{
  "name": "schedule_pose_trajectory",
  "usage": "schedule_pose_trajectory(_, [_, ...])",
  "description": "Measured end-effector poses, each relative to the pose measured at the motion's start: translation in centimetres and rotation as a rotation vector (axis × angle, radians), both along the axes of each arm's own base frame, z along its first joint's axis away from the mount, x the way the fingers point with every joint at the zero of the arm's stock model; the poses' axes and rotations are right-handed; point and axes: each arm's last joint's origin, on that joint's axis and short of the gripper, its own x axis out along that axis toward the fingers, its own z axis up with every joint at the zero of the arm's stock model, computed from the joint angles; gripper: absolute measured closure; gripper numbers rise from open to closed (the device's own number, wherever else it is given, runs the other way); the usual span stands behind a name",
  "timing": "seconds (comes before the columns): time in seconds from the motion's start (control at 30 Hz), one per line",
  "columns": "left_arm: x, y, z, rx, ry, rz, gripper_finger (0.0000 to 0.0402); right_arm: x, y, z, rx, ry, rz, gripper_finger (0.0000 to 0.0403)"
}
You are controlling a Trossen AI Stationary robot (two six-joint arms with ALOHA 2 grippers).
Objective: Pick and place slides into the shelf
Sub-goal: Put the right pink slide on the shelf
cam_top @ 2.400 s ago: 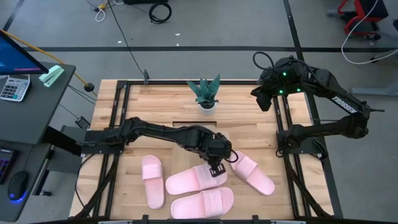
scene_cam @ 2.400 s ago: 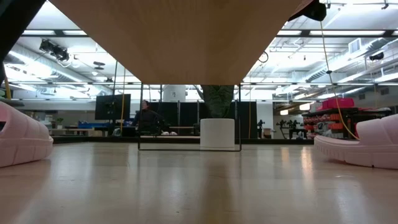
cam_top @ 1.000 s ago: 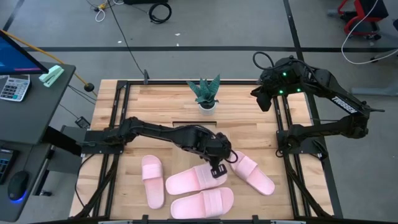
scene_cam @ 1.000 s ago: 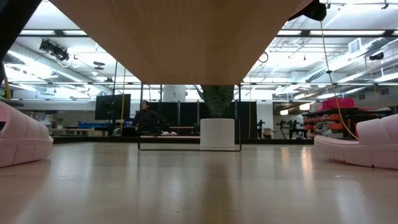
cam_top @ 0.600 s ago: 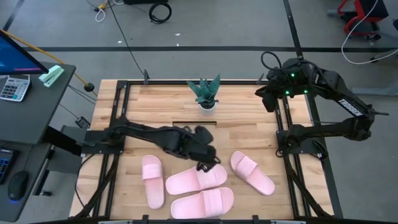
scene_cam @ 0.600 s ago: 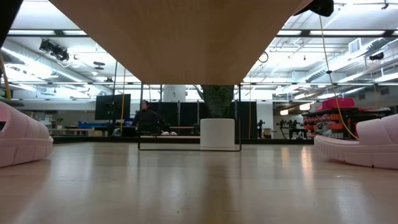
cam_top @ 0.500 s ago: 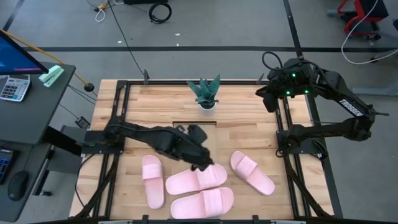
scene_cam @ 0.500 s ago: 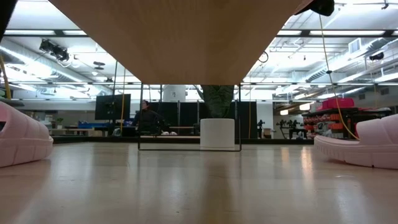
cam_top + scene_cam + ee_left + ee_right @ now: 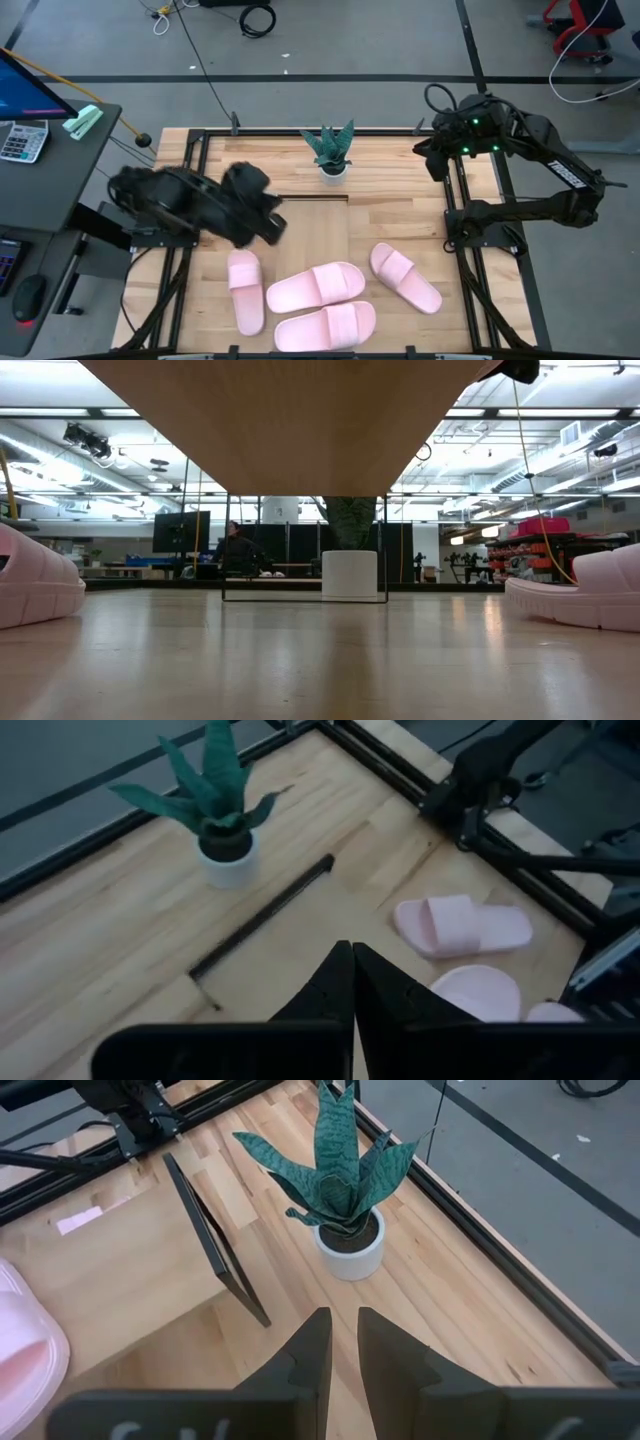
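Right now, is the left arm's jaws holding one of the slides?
No. In the left wrist view the left gripper has its jaws pressed together with nothing between them, and the nearest slide lies on the shelf.

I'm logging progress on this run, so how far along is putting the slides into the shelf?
About half looks done: two of the four pale pink foam slides lie on the butcher-block tabletop, two on the pale plain wood shelf. Nothing is in hand: the left gripper is shut and empty by the table's left side, and the right gripper waits slightly open near the potted plant. Two remain.
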Motion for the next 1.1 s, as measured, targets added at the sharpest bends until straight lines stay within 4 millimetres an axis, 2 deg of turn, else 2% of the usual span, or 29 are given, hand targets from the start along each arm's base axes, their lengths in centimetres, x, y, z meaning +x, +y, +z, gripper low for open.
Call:
schedule_pose_trajectory(0.13, [-2.1,2.3,0.3,0.008,0.023,0.004,0.0395,-0.2,0.1,0.1,-0.004,-0.007,0.0,0.0343])
schedule_pose_trajectory(0.27, [-4.2,4.5,-1.5,-0.009,0.106,0.035,0.0397,-0.3,0.2,0.2,-0.005,-0.011,-0.001,0.0343])
schedule_pose_trajectory(0.37, [-5.3,5.6,-3.7,-0.056,0.126,0.043,0.0397,-0.3,0.2,0.2,-0.003,-0.012,-0.003,0.0343])
schedule_pose_trajectory(0.5, [-6.3,6.2,-6.9,-0.133,0.061,-0.043,0.0394,-0.3,0.2,0.1,0.006,-0.015,-0.01,0.0343])
schedule_pose_trajectory(0.73, [-7.7,7.3,-15.1,-0.291,0.142,-0.133,0.0395,-0.3,0.2,0.2,0.063,-0.038,-0.062,0.0344])
schedule_pose_trajectory(0.87, [-8.3,7.6,-18.8,-0.349,0.187,-0.226,0.0384,-0.2,0.1,0.4,0.101,-0.079,-0.104,0.0344])
schedule_pose_trajectory(1.0, [-8.6,7.9,-21.3,-0.385,0.203,-0.258,0.0384,-0.2,0.1,0.4,0.154,-0.1,-0.151,0.0344])
schedule_pose_trajectory(1.1, [-8.5,7.8,-22.2,-0.405,0.2,-0.324,0.0393,-0.2,0.1,0.4,0.189,-0.111,-0.181,0.0344])
